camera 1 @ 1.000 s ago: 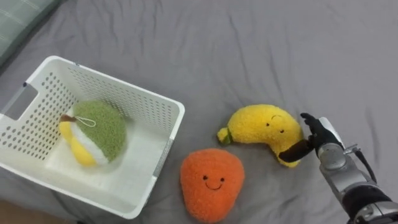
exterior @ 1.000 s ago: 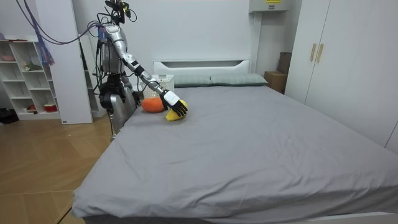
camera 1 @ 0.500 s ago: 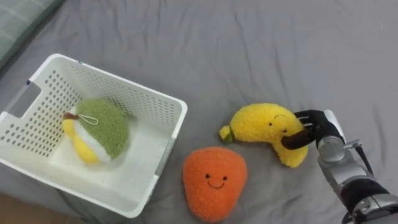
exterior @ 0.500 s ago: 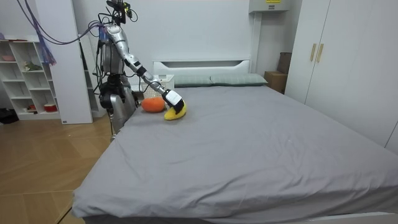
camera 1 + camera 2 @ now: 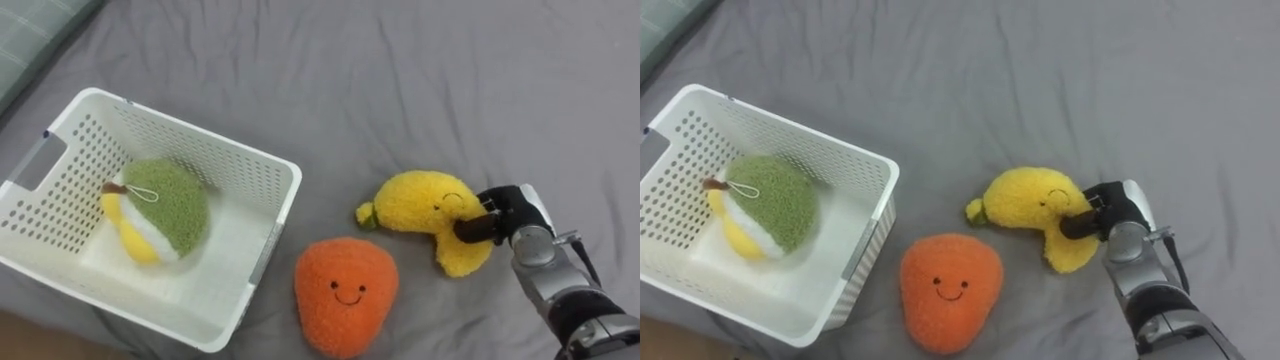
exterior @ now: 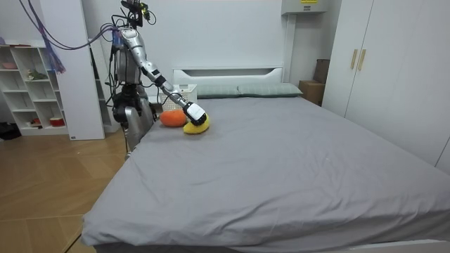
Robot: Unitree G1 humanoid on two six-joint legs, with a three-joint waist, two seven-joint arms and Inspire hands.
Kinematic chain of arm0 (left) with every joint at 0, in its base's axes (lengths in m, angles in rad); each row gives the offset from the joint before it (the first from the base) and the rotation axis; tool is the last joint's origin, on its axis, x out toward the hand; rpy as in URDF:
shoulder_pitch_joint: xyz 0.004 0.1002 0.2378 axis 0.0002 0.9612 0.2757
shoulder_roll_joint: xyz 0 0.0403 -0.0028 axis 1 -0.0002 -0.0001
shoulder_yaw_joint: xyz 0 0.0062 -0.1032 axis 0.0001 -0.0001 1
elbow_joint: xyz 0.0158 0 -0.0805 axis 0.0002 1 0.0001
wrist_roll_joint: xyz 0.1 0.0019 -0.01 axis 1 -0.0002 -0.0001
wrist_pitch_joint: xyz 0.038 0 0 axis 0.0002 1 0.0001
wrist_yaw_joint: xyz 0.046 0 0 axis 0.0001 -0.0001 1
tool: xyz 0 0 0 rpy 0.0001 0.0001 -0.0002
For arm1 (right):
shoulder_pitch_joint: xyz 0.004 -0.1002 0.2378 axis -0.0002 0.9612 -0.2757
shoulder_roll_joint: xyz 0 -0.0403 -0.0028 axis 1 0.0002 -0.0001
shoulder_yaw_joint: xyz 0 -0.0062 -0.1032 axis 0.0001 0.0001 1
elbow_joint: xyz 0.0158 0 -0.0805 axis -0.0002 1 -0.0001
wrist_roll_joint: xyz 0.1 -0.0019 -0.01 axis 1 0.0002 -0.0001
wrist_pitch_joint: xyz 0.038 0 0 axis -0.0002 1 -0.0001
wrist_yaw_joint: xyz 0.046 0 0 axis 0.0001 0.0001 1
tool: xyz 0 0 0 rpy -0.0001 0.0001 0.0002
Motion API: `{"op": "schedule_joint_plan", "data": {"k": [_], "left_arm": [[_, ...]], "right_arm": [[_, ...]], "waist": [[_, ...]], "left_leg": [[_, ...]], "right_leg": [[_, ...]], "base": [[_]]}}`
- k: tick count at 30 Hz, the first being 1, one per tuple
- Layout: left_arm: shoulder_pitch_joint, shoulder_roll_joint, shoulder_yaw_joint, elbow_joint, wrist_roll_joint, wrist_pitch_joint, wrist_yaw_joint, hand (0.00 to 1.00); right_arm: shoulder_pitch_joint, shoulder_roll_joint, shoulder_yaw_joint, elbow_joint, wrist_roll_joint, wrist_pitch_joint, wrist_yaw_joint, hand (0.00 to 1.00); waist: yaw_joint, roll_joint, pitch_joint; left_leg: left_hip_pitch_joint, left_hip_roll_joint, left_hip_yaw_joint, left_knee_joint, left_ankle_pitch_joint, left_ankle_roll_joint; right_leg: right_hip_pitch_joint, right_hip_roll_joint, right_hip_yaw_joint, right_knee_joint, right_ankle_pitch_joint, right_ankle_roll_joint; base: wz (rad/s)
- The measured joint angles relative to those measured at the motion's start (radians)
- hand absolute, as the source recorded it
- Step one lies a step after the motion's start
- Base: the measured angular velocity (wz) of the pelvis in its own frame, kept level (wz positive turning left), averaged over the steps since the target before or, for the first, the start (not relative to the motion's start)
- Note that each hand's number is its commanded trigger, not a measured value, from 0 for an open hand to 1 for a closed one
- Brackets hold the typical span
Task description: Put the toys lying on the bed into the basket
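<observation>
Yellow plush banana [image 5: 425,205] with smiling face, lower right, one end clasped by right hand [image 5: 515,215], orange smiling plush [image 5: 343,293] bottom centre, green-and-yellow plush [image 5: 160,208] inside white basket [image 5: 275,225], left.

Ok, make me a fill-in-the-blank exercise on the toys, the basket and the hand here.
The green plush toy lies ____ the white basket.
The right hand is curled round the yellow plush toy, which sits to the robot's ____ of the orange plush toy.
____ plush toys are on the grey bed outside the basket.
Missing words: inside; right; two.
</observation>
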Motion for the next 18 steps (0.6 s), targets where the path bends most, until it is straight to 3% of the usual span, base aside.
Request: {"op": "schedule_joint_plan", "data": {"k": [4, 10, 14, 18], "left_arm": [[0.036, 0.001, 0.018, -0.057, 0.000, 0.001, 0.010, 0.00], [0.075, 0.004, 0.025, -0.070, 0.000, 0.000, 0.011, 0.00], [0.122, 0.001, 0.100, -0.107, 0.000, -0.003, 0.009, 0.00], [0.148, -0.005, 0.123, -0.138, -0.001, -0.012, 0.009, 0.00]], "right_arm": [[0.002, -0.003, 0.000, -0.001, -0.001, 0.001, -0.004, 1.00], [0.052, -0.007, -0.014, -0.099, -0.032, 0.001, -0.007, 1.00], [0.161, -0.024, -0.066, -0.385, -0.090, 0.001, -0.023, 1.00], [0.237, -0.030, -0.077, -0.595, -0.108, 0.002, -0.036, 1.00]], "waist": [[-0.003, 0.001, -0.0023], [-0.027, 0.000, -0.0199], [-0.034, 0.003, -0.0270], [-0.035, 0.010, -0.0265]], "left_leg": [[0.018, -0.001, -0.012, 0.007, 0.000, 0.000], [0.079, -0.005, -0.014, 0.003, 0.000, -0.001], [0.108, -0.003, -0.007, -0.013, 0.001, -0.002], [0.150, -0.001, -0.003, -0.019, 0.000, -0.003]], "right_leg": [[0.029, -0.004, -0.015, -0.002, 0.000, 0.000], [0.098, -0.005, -0.026, -0.014, 0.000, 0.000], [0.120, -0.004, -0.013, -0.013, 0.000, 0.000], [0.155, 0.001, -0.007, -0.013, 0.000, 0.000]], "base": [[0.10], [0.05], [-0.10], [-0.03]]}}
